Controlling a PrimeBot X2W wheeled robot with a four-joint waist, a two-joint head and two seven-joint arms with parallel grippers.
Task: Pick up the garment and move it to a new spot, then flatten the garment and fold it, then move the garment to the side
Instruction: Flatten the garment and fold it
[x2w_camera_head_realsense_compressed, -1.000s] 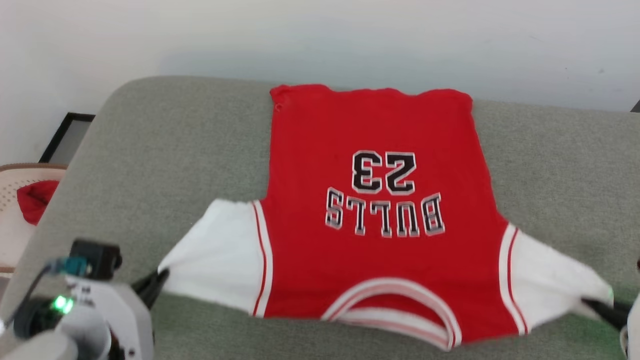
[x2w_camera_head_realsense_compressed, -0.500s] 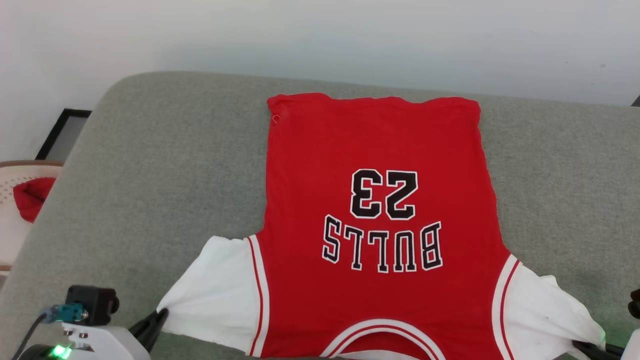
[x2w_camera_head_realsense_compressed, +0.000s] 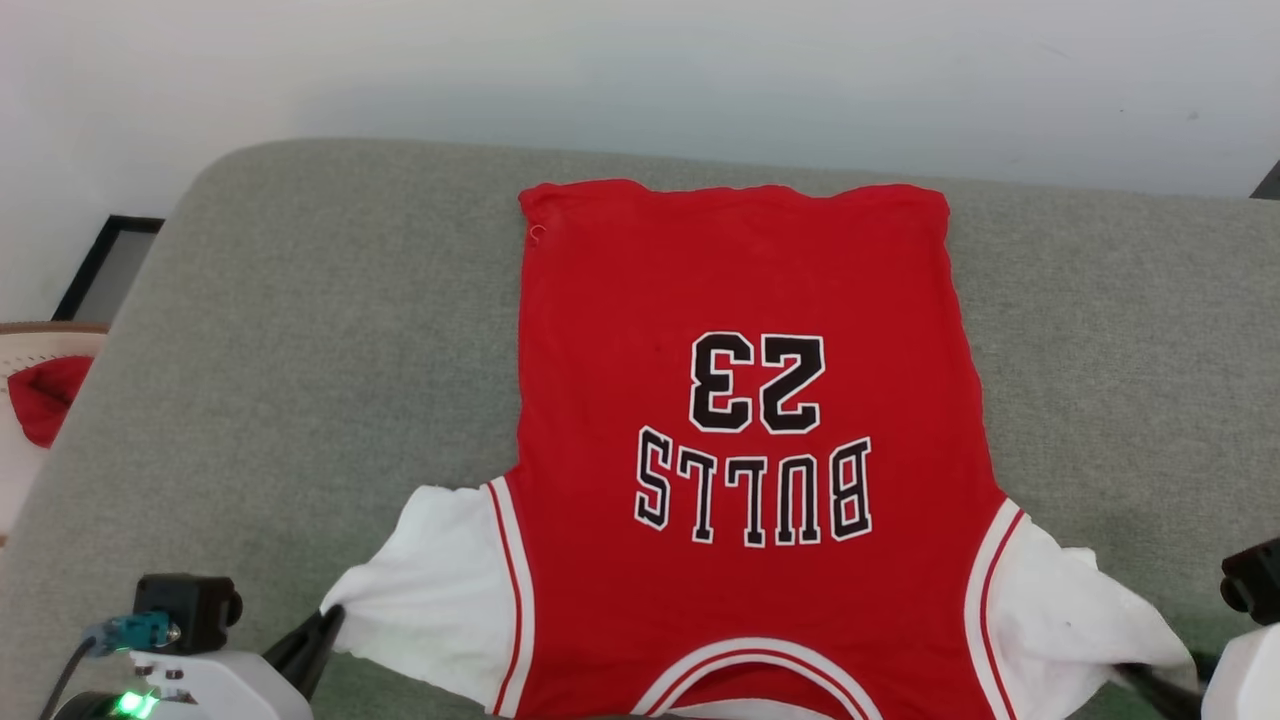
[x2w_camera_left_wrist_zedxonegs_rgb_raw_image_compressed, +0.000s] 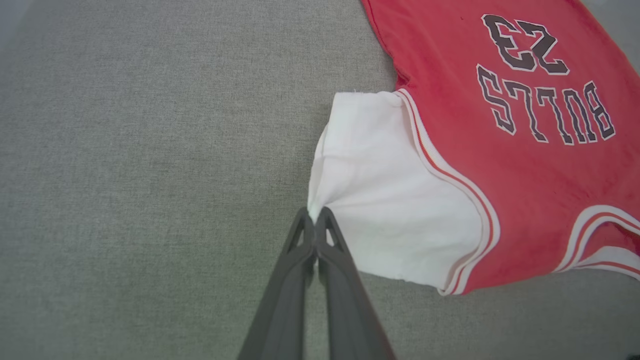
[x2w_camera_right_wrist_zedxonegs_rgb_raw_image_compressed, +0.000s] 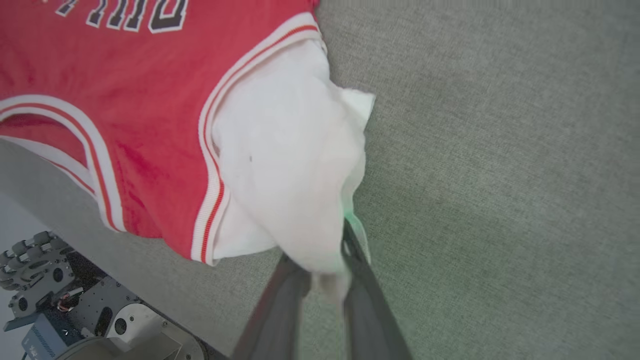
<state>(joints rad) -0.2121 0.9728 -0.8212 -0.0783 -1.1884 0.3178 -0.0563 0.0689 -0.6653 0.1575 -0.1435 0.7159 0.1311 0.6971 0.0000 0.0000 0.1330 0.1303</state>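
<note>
The garment (x2w_camera_head_realsense_compressed: 740, 300), a red jersey with white sleeves and black "BULLS 23" lettering, lies spread flat on the grey-green cushion (x2w_camera_head_realsense_compressed: 300, 330), collar toward me. My left gripper (x2w_camera_head_realsense_compressed: 325, 628) is shut on the tip of the left white sleeve (x2w_camera_left_wrist_zedxonegs_rgb_raw_image_compressed: 380, 200); in the left wrist view the left gripper (x2w_camera_left_wrist_zedxonegs_rgb_raw_image_compressed: 315, 216) pinches that corner with its fingers together. My right gripper (x2w_camera_head_realsense_compressed: 1150, 682) is at the right sleeve's (x2w_camera_head_realsense_compressed: 1070, 610) tip. In the right wrist view the right gripper (x2w_camera_right_wrist_zedxonegs_rgb_raw_image_compressed: 325, 255) has its jaws slightly parted, with the slack sleeve (x2w_camera_right_wrist_zedxonegs_rgb_raw_image_compressed: 285, 175) draped between them.
A red cloth lump (x2w_camera_head_realsense_compressed: 40, 398) sits in a pale basket at the far left. A black frame (x2w_camera_head_realsense_compressed: 100, 270) leans by the white wall behind. The cushion's near edge runs below the collar, with my wheeled base (x2w_camera_right_wrist_zedxonegs_rgb_raw_image_compressed: 60, 310) beneath it.
The head view has shifted and the jersey lies nearer to me. The right sleeve, taut before, has gone slack and crumpled as my right jaws parted. The left grip is unchanged.
</note>
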